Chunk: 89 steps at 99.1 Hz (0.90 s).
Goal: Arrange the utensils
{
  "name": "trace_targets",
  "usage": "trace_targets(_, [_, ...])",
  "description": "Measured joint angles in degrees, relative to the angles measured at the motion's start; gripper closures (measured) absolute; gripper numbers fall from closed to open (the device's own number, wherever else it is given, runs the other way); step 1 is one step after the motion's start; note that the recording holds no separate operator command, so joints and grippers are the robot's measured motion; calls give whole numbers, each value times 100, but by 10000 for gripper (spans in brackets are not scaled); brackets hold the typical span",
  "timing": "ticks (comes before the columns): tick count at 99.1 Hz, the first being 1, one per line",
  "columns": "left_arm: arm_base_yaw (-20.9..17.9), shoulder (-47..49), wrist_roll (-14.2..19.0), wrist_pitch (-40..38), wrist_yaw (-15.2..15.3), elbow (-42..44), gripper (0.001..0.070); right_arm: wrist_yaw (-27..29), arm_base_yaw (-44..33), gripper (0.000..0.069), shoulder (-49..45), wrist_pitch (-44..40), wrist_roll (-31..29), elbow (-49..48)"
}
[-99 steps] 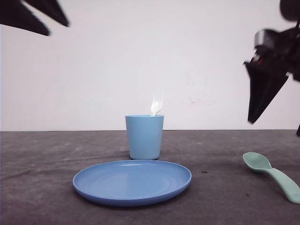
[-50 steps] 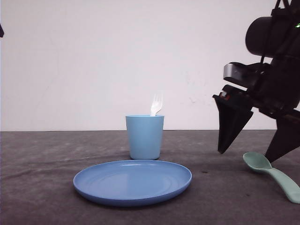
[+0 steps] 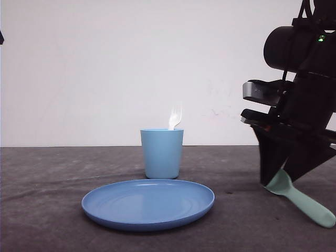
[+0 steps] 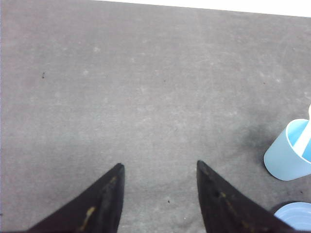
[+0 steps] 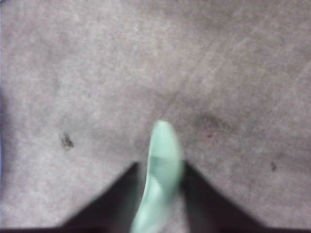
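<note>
The mint-green spoon (image 3: 310, 205) lies on the grey table at the right, its handle pointing to the near right. My right gripper (image 3: 275, 178) has come down over its bowl. In the blurred right wrist view its two dark fingers sit tight on either side of the spoon (image 5: 163, 145), so the gripper (image 5: 160, 167) looks shut on it. The white fork (image 3: 175, 116) stands tines-up in the light blue cup (image 3: 161, 155). My left gripper (image 4: 159, 166) hangs open over bare table, with the cup (image 4: 286, 158) and the fork's handle (image 4: 303, 138) off to one side.
A round blue plate (image 3: 148, 202) lies in front of the cup at the table's middle, and its rim (image 4: 294, 216) shows beside my left gripper. A white wall stands behind the table.
My right gripper dropped from high at the right down onto the spoon. The spoon's bowl shifted slightly left. The left gripper left the front view.
</note>
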<state>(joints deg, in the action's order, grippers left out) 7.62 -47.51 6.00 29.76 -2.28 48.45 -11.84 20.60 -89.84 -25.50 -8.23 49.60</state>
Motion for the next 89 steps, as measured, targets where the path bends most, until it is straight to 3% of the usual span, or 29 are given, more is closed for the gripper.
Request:
trace_targets(7, [0, 0, -11, 2, 0, 0, 429, 0, 0, 644, 0, 2, -17, 0])
trace_targets(14, [0, 0, -33, 0, 0, 0, 429, -2, 0, 667, 0, 4, -22, 0])
trace_targets(43, [0, 0, -44, -13, 0, 0, 429, -17, 92, 670, 57, 192, -61, 101])
trace_targets(77, [0, 0, -44, -28, 0, 0, 429, -210, 540, 670, 424, 496, -105, 1305])
trace_targets(89, [0, 0, -44, -33, 0, 0, 429, -304, 737, 670, 424, 1099, -105, 1587])
